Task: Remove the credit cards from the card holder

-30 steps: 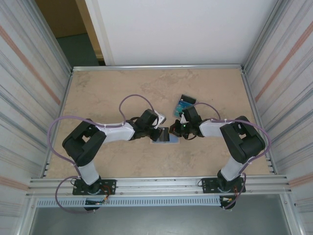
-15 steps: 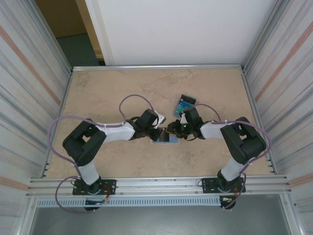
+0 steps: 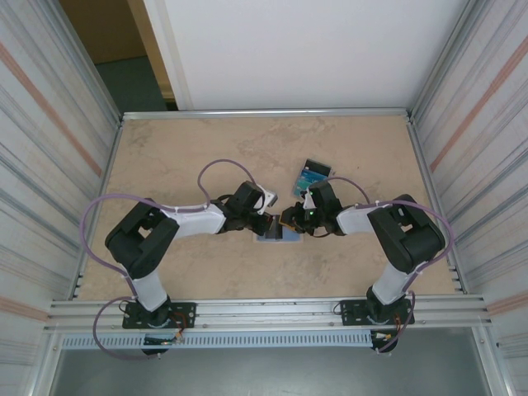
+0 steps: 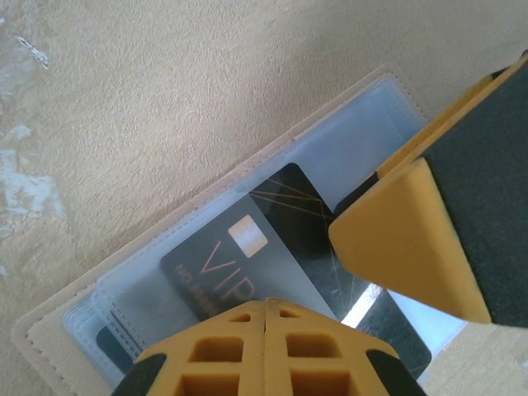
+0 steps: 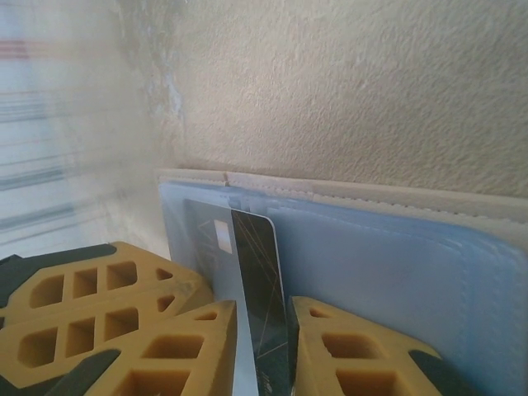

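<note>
The left side of the counter [image 3: 157,157] lies bare up to the corrugated wall [image 3: 49,165], leaving broad open room there and along the far edge. The left arm [image 3: 194,221] reaches in toward the middle. The left jaws are pressed shut, and their yellow fingers [image 4: 206,355] rest down on the open card holder [image 3: 276,235]. The holder lies flat in the middle of the counter, well away from every wall, with its beige stitched border around pale clear pockets [image 4: 355,132].

A black VIP card [image 4: 247,256] lies slanted in one pocket, its lower end sticking out past the pocket's edge. The right jaws are closing on that card's edge [image 5: 256,272], with one finger [image 5: 346,363] on each side of it. Beyond the right arm [image 3: 363,216], teal and blue cards [image 3: 312,175] lie loose on the counter, apart from the holder. Bare counter runs from there to the right wall [image 3: 470,165].
</note>
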Motion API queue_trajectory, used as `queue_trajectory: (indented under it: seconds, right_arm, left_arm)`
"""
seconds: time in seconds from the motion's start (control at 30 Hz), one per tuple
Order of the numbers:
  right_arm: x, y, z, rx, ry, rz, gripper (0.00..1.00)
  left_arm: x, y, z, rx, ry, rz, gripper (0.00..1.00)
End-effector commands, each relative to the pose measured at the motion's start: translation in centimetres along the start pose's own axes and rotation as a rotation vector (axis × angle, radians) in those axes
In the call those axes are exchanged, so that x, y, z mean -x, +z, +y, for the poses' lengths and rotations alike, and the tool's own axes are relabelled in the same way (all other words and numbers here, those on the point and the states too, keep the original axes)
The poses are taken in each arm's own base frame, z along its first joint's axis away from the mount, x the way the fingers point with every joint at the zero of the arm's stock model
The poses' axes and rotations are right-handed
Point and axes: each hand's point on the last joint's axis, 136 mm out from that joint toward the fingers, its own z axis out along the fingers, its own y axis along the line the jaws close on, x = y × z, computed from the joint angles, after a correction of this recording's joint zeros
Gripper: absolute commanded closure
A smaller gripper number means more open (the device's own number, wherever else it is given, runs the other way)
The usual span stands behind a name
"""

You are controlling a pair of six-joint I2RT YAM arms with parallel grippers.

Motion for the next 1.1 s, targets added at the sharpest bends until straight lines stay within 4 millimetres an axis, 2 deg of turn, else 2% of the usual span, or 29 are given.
queue_trajectory:
  seconds: [0.0,0.3,0.4,0.47,0.6,0.7,0.83,1.07]
  right_arm:
    - [-1.1,0.3,1.1,0.084,0.009,0.058,0.79]
    - [-1.2,0.8,1.2,0.12,0.015,0.076,0.85]
    - [-1.1,0.9,0.6,0.106,0.024,0.069,0.91]
    - [-1.0,0.9,0.1,0.085,0.034,0.063,1.0]
    - [-0.9,0.4,-0.7,0.041,0.035,0.047,1.0]
    - [-0.8,0.0,-1.3,-0.013,0.022,0.033,1.0]
    - [-0.5,-0.8,-1.4,-0.063,-0.006,0.014,1.0]
    - [-0.1,-1.5,-0.9,-0.089,-0.032,-0.007,1.0]
  left_arm:
    - [-2.7,1.1,0.1,-0.028,-0.042,0.079,1.0]
    - [-2.8,1.2,0.0,-0.041,-0.062,0.076,1.0]
    - [-2.6,0.9,0.0,-0.042,-0.061,0.07,1.0]
    - [-2.4,0.7,0.0,-0.04,-0.061,0.064,1.0]
    - [-1.7,-0.2,0.0,-0.035,-0.052,0.04,1.0]
    - [-0.9,-1.0,0.0,-0.023,-0.035,0.017,0.95]
    - [-0.1,-2.1,0.1,-0.001,-0.019,-0.007,0.88]
    - [0.4,-2.5,0.0,0.004,0.013,-0.011,0.87]
